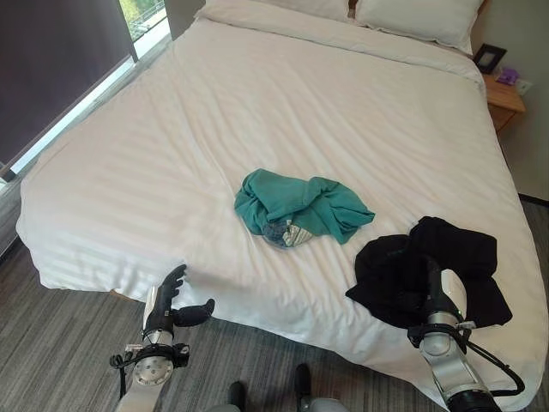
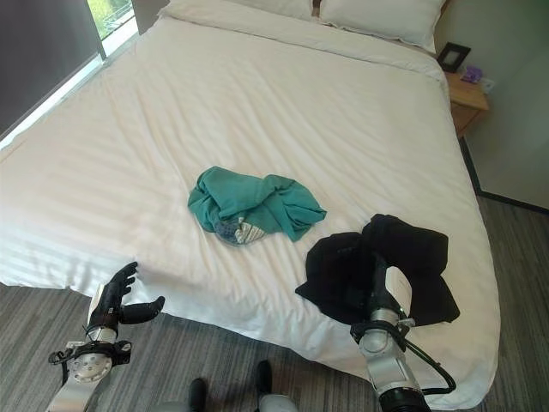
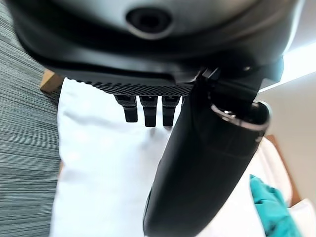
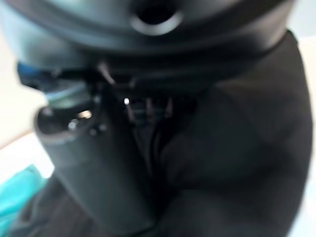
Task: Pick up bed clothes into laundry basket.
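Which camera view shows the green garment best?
The left eye view: the green garment lies whole and crumpled mid-bed. The right eye view shows it equally whole. Both wrist views catch just a teal edge.

Right hand (image 1: pixel 439 296) fingers buried in black garment (image 1: pixel 390 266), grip unclear.

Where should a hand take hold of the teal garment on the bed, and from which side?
Best guess: pinch the raised fold at the top of the teal garment, coming down from above. It lies bunched in a heap mid-bed, apart from the black garment, so its ridges give loose cloth to gather. The left hand, open at the bed's edge, seems freer.
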Available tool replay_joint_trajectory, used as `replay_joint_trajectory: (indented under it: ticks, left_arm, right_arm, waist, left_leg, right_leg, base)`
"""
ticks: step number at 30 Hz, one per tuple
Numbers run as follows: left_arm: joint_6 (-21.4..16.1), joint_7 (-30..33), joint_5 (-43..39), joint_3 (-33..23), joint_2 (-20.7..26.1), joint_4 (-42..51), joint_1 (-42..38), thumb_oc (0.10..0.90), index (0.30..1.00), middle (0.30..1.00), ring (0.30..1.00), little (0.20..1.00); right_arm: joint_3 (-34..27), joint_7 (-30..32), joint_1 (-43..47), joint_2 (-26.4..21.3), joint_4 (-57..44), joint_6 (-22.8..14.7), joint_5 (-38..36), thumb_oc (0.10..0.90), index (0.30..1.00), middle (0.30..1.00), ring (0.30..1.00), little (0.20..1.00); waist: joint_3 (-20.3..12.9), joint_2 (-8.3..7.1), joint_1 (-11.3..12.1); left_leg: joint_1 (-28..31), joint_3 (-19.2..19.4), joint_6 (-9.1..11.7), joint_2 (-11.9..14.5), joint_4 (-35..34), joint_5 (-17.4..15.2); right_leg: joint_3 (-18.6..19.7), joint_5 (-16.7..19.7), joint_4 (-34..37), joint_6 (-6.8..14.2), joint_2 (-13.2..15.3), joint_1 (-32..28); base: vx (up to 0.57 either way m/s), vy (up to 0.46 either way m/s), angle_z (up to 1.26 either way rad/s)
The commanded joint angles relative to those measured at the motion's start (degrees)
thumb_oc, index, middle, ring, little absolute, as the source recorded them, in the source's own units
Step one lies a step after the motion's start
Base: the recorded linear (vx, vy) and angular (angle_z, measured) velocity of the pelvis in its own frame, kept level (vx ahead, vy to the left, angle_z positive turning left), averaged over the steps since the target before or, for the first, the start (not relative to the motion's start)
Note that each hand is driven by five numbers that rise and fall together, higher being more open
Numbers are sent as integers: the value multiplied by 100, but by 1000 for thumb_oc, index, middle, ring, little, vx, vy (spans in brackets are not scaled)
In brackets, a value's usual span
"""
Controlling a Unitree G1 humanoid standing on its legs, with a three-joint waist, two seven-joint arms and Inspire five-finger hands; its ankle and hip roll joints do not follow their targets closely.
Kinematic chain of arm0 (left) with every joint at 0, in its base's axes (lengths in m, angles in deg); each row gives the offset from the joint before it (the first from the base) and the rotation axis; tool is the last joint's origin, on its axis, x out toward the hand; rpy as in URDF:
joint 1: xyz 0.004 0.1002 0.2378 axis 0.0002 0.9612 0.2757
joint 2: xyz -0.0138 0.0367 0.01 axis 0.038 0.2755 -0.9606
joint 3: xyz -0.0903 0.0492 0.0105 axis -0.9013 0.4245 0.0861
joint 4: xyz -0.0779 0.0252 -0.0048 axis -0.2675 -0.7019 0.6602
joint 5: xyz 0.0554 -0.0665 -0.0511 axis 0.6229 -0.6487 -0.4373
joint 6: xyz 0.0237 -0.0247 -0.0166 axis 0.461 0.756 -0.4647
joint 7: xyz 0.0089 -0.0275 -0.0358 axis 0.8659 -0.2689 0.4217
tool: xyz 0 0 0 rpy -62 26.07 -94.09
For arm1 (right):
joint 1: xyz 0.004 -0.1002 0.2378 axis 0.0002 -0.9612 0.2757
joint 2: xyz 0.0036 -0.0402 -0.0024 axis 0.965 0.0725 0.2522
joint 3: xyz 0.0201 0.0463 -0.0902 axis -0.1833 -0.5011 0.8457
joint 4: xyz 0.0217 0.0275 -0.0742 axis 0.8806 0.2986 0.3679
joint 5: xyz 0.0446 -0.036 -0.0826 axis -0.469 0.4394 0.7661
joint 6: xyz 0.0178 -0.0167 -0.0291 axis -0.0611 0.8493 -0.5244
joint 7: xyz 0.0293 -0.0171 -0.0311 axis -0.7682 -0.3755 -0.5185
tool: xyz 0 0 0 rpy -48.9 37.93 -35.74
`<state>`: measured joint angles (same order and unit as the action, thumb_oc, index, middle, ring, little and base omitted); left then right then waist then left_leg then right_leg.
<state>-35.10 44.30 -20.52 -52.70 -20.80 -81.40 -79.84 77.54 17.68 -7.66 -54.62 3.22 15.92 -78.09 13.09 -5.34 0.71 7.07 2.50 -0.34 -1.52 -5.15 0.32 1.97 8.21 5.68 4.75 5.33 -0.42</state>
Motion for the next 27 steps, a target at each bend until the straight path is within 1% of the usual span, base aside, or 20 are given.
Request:
replay_joint_trajectory:
  ticks: [1,5,6,7,8,9,10,11,12,13,15,17,18,19,20,22,23,24,25,27]
  left_arm:
    - [-228,-107,-127,72,124,-55,-308,800,900,900,900,900]
    - [-98,-154,-92,-31,232,-645,-358,800,900,900,900,900]
    - [-84,-148,-39,-111,287,-693,-322,800,900,900,900,900]
    - [-118,-124,151,-308,494,-633,-190,800,900,900,900,900]
    - [-113,-126,157,-308,488,-621,-182,800,900,900,900,900]
    - [-134,-88,208,-626,739,-573,-65,800,900,900,900,900]
    - [-163,-78,180,-801,906,-543,-22,800,900,900,900,900]
    - [-305,38,87,-1336,1462,-209,17,800,900,900,900,900]
    - [-295,30,81,-1345,1477,-182,32,800,900,900,900,900]
    - [-431,176,-1,-1849,1932,338,49,800,900,900,900,900]
    - [-616,464,-67,-2449,2334,832,0,800,900,900,900,900]
    - [-697,808,80,-2820,2611,1247,-179,800,900,900,900,900]
    - [-764,1006,133,-2914,2729,1379,-396,800,900,900,900,900]
    - [-752,1032,151,-2874,2739,1382,-440,800,900,900,900,900]
    - [-761,1292,208,-2779,2754,1586,-925,800,900,900,900,900]
    - [-747,1419,329,-2572,2598,1950,-1312,800,900,900,900,900]
    - [-740,1420,333,-2554,2597,1954,-1326,800,900,900,900,900]
    - [-682,1507,631,-2262,2447,2212,-1765,800,900,900,900,900]
    - [-550,1511,943,-1873,2341,2162,-2171,800,900,900,900,900]
    - [-392,1521,1109,-1346,2204,1789,-2657,800,900,900,900,900]
  right_arm:
    - [105,-151,370,-511,493,28,-575,400,300,300,300,300]
    - [34,-280,609,-848,602,38,-786,400,300,300,300,300]
    - [-35,-292,622,-1030,454,30,-755,400,300,300,300,300]
    - [-222,-266,651,-1453,119,-41,-652,400,300,300,300,300]
    - [-231,-271,637,-1458,104,-35,-649,400,300,300,300,300]
    - [-561,-214,601,-1925,-258,-131,-694,400,300,300,300,300]
    - [-744,-171,593,-2119,-433,-181,-753,400,300,300,300,300]
    - [-1183,-62,530,-2484,-713,-329,-1002,400,300,300,300,300]
    - [-1210,-68,501,-2472,-735,-326,-1008,400,300,300,300,300]
    - [-1671,66,279,-2696,-993,-415,-1140,400,300,300,300,300]
    - [-2165,188,-31,-2884,-1399,-484,-1071,400,300,300,300,300]
    - [-2678,312,-378,-2858,-1740,-544,-1043,400,300,300,300,300]
    - [-2781,446,-426,-2867,-1736,-630,-1066,400,300,300,300,300]
    - [-2829,457,-461,-2850,-1742,-648,-1069,400,300,300,300,300]
    - [-3068,597,-593,-2729,-1795,-671,-1097,400,300,300,300,300]
    - [-3398,801,-833,-2455,-2008,-653,-1020,400,300,300,300,300]
    - [-3423,797,-855,-2445,-2026,-645,-1016,400,300,300,300,300]
    - [-3586,1048,-968,-2144,-2120,-649,-918,400,300,300,300,300]
    - [-3563,1132,-1045,-1922,-1948,-598,-860,400,300,300,300,300]
    - [-3358,1115,-1119,-1780,-1714,-554,-836,400,300,300,300,300]
  waist:
    - [-275,192,2]
    - [-287,256,4]
    - [-289,270,2]
    - [-301,303,2]
    - [-300,309,7]
    - [-316,350,1]
    - [-325,366,9]
    - [-338,409,10]
    - [-342,396,13]
    - [-374,408,11]
    - [-400,430,-16]
    - [-484,456,-88]
    - [-539,465,-145]
    - [-526,458,-126]
    - [-567,472,-281]
    - [-577,502,-406]
    - [-594,507,-390]
    - [-615,550,-588]
    - [-674,598,-809]
    - [-706,642,-980]
  left_leg:
    - [-212,-314,207,164,15,-288]
    - [-218,-283,243,184,15,-271]
    - [-217,-276,253,189,15,-265]
    - [-211,-261,263,197,15,-263]
    - [-207,-259,263,199,15,-266]
    - [-206,-251,278,202,15,-257]
    - [-205,-244,290,208,15,-254]
    - [-197,-257,314,221,15,-236]
    - [-204,-262,316,220,15,-232]
    - [-217,-285,340,230,15,-208]
    - [-222,-304,362,247,15,-159]
    - [-219,-327,382,274,15,-200]
    - [-209,-316,393,290,15,-194]
    - [-212,-328,396,292,15,-195]
    - [-205,-302,420,333,15,-188]
    - [-224,-265,429,371,15,-121]
    - [-205,-273,428,375,15,-179]
    - [-222,-190,438,431,15,-129]
    - [-171,-71,444,499,15,-211]
    - [-72,98,462,611,15,-281]
  right_leg:
    - [-79,-595,-68,122,-152,-146]
    - [-91,-628,-68,124,-150,-170]
    - [-90,-627,-68,127,-149,-171]
    - [-85,-634,-68,137,-145,-177]
    - [-82,-634,-68,137,-147,-180]
    - [-75,-640,-68,143,-156,-187]
    - [-66,-646,-68,144,-158,-194]
    - [-81,-662,-68,142,-163,-219]
    - [-86,-660,-68,141,-162,-214]
    - [-125,-674,-68,135,-162,-225]
    - [-161,-653,-68,125,-167,-241]
    - [-185,-735,-68,119,-182,-269]
    - [-182,-740,-68,115,-189,-286]
    - [-194,-745,-68,112,-191,-289]
    - [-185,-753,-69,109,-204,-308]
    - [-156,-695,-73,98,-225,-277]
    - [-150,-748,-71,103,-228,-296]
    - [-76,-704,-78,106,-263,-259]
    - [68,-745,-74,118,-327,-255]
    - [262,-751,-79,101,-414,-244]
  base:
    - [6,-19,-3]
    - [0,0,0]
    - [0,0,0]
    - [0,0,0]
    - [0,0,0]
    - [0,0,0]
    - [-6,-35,-1]
    - [-8,-37,2]
    - [-1,-71,4]
    - [-27,-71,5]
    - [-4,-87,7]
    - [54,-83,21]
    - [25,-67,29]
    - [25,-96,17]
    - [9,-90,10]
    - [-21,-84,10]
    - [-24,-64,-8]
    - [74,-56,-27]
    - [57,-63,-25]
    - [78,-28,-31]
